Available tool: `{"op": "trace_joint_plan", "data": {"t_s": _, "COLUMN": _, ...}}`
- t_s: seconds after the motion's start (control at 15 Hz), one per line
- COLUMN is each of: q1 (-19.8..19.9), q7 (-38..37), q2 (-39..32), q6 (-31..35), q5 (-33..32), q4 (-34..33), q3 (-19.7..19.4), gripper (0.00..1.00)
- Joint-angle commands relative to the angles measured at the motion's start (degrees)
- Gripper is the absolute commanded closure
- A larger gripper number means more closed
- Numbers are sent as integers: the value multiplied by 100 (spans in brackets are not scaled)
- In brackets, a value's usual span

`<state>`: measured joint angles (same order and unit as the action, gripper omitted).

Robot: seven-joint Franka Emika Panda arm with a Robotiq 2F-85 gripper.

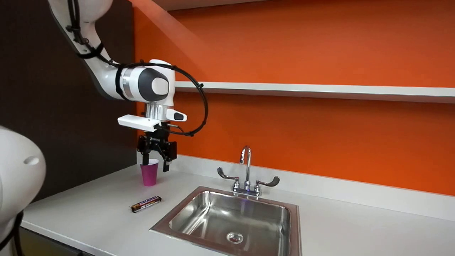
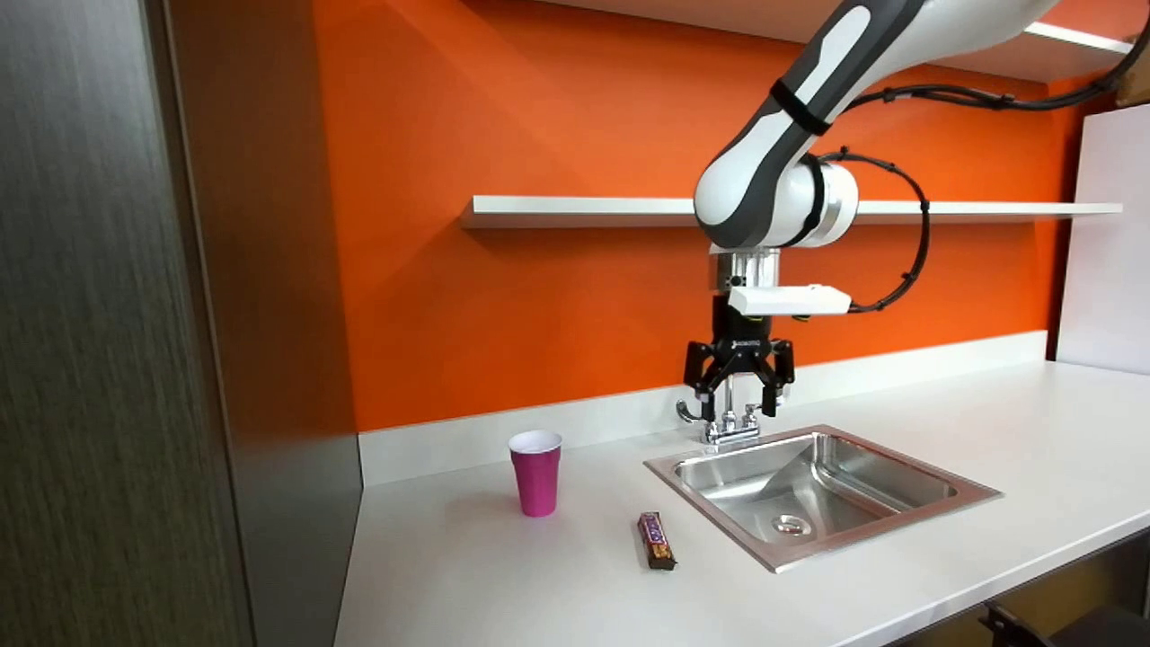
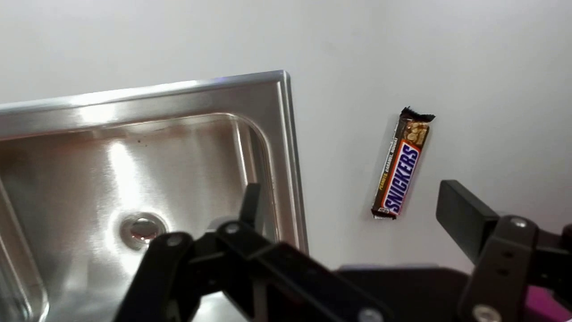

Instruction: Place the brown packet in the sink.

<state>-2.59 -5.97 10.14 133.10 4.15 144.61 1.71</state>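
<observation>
The brown packet is a thin dark brown Snickers bar lying flat on the white counter. It also shows in an exterior view and in the wrist view. The sink is a steel basin with a flat rim, beside the packet; its rim also shows in an exterior view and in the wrist view. My gripper is open and empty, pointing down, well above the counter. It also shows open in an exterior view and in the wrist view, apart from the packet.
A pink cup stands upright on the counter near the back wall, also in an exterior view. A chrome faucet with two handles rises behind the sink. A white shelf runs along the orange wall. A dark panel borders the counter.
</observation>
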Motion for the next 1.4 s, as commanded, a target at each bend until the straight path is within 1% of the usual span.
{"op": "trace_joint_plan", "data": {"t_s": 0.0, "q1": -90, "q7": -338, "q2": -551, "q6": 182, "q5": 109, "q4": -354, "q3": 167, "gripper": 0}}
{"op": "trace_joint_plan", "data": {"t_s": 0.47, "q1": -235, "q7": -850, "q2": -1445, "q6": 635, "q5": -72, "q4": -766, "q3": 277, "gripper": 0}}
{"op": "trace_joint_plan", "data": {"t_s": 1.33, "q1": -518, "q7": -1165, "q2": -2533, "q6": 958, "q5": -95, "q4": -1253, "q3": 208, "gripper": 0}}
